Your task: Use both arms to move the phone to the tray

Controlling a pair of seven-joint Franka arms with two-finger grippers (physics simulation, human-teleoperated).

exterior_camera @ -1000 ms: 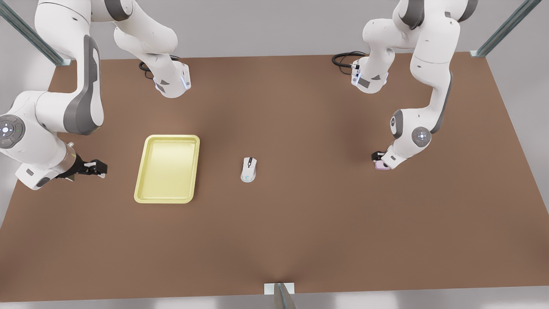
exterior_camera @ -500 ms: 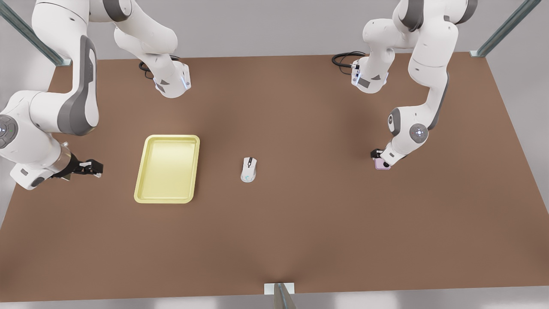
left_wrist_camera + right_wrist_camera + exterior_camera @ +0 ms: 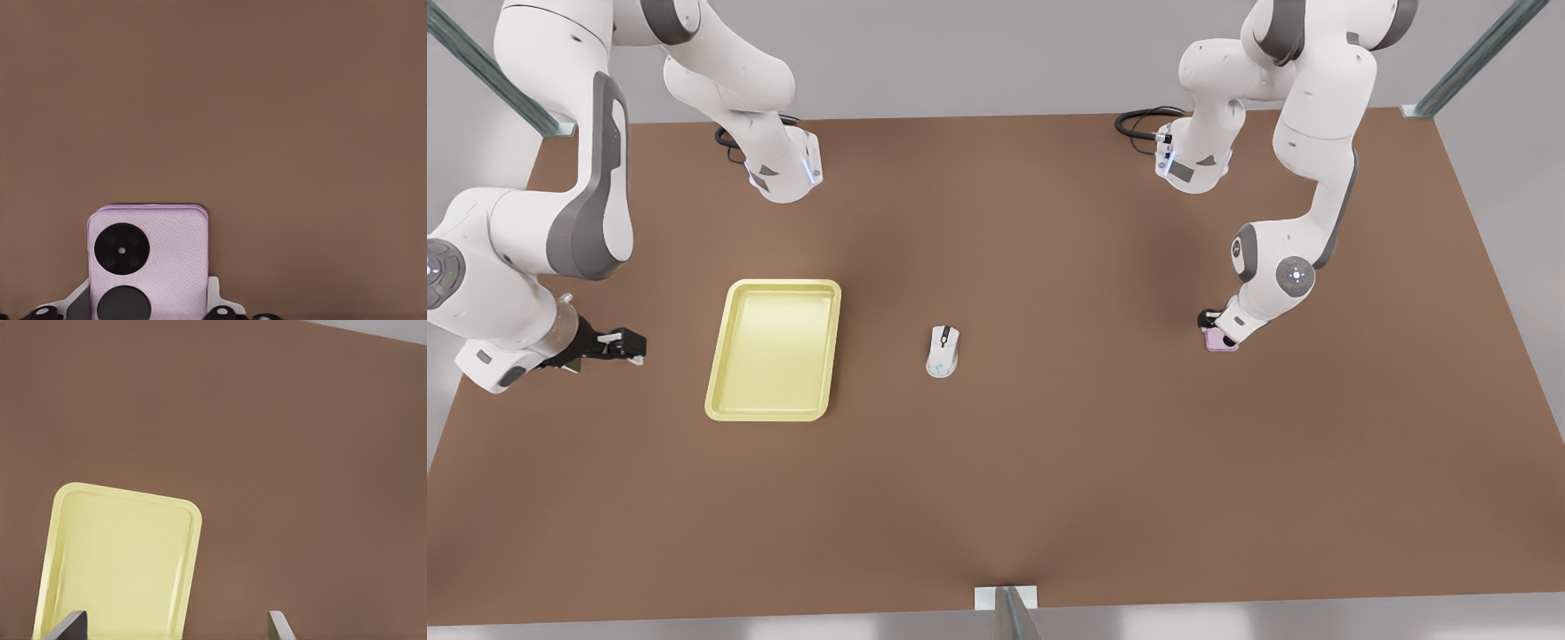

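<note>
Gripping the phone (image 3: 1221,342), left end effector (image 3: 1213,325); right end effector (image 3: 630,347) gapes beside tray (image 3: 774,349).

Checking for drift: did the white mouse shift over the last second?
No. In the front view the white mouse sits at the same spot on the table, same gap to the tray.

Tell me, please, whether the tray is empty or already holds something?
Empty: the tray shows bare yellow floor; the phone lies far off at the left gripper.
</note>
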